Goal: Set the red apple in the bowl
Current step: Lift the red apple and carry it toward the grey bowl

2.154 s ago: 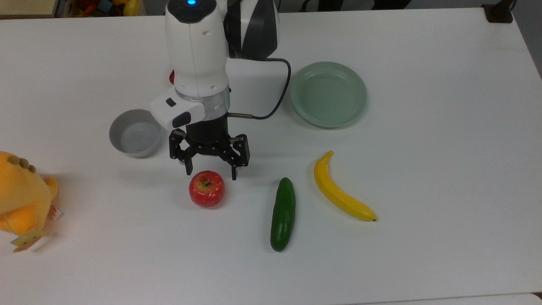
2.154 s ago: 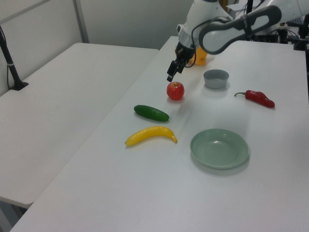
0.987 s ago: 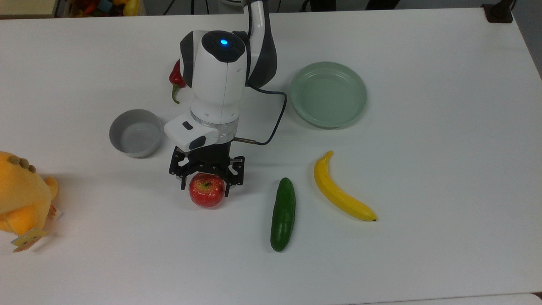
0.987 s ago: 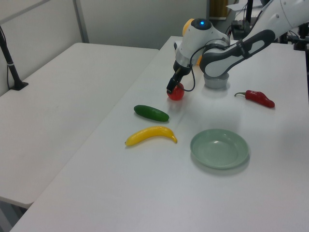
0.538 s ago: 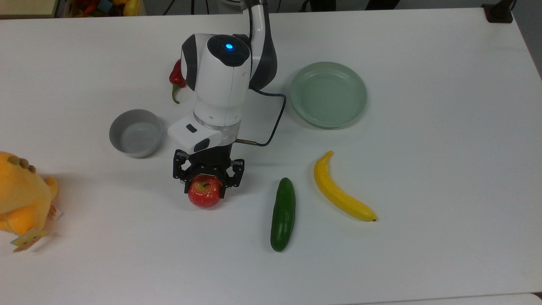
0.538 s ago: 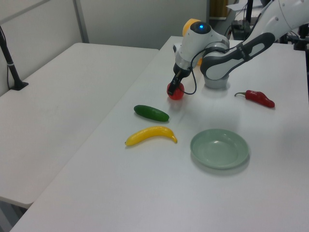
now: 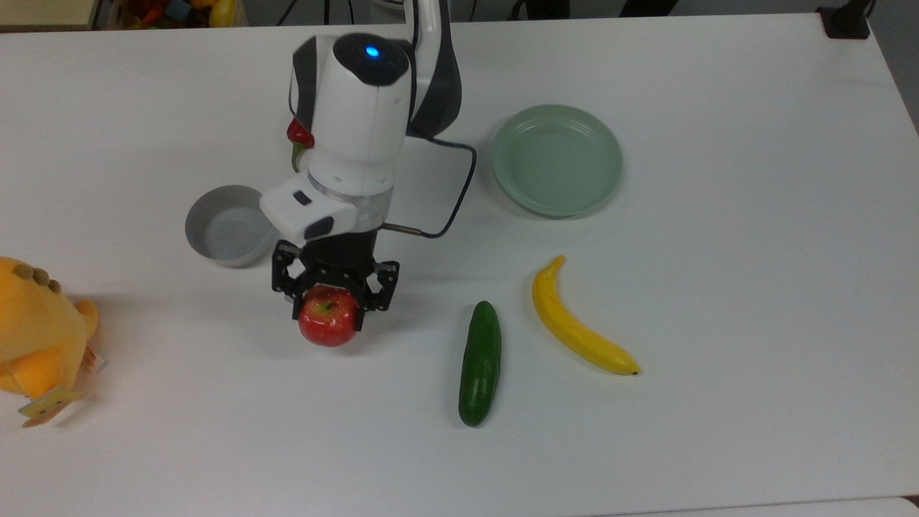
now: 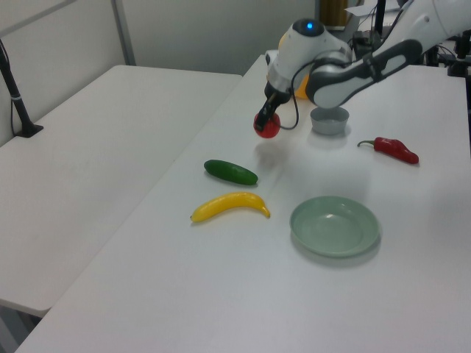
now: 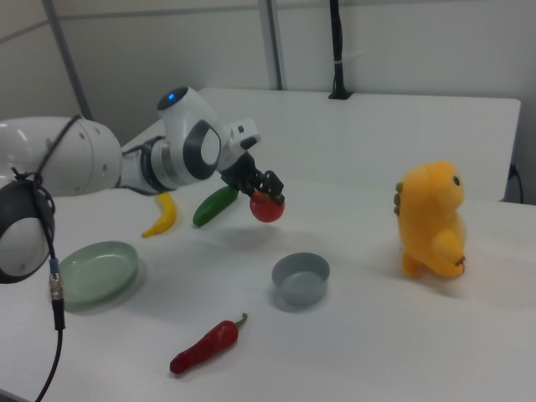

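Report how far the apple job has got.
Done: the gripper is shut on the red apple, and the right view shows it clear of the table. In hand: carrying it. Left: move over the empty bowl and release.

You've got a white bench point(image 7: 754, 251), a second white table point(image 8: 81, 154) beside it, pale partition walls point(image 9: 402, 42), even indoor light.

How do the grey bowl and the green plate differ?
The bowl is grey with tall straight sides; the plate is pale green and shallow. The bowl is smaller across than the plate. The bowl sits close beside the gripper; the plate lies further off, by the banana. Both are round and empty.
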`<action>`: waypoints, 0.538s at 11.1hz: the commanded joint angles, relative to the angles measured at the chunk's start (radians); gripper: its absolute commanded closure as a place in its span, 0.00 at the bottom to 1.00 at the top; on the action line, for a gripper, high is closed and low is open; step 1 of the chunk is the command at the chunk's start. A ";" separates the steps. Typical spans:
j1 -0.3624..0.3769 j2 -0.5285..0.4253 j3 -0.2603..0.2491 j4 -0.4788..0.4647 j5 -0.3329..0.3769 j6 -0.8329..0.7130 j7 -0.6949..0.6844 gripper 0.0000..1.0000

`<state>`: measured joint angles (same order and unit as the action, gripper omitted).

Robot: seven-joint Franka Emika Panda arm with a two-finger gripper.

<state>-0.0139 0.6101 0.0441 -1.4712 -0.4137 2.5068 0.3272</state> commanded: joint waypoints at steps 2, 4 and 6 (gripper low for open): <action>-0.012 -0.179 0.008 -0.032 0.108 -0.189 0.010 0.94; -0.014 -0.252 0.008 -0.058 0.113 -0.252 0.009 0.93; -0.021 -0.305 0.007 -0.086 0.140 -0.296 -0.005 0.93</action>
<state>-0.0237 0.3932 0.0443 -1.4788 -0.3116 2.2529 0.3276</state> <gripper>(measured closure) 0.229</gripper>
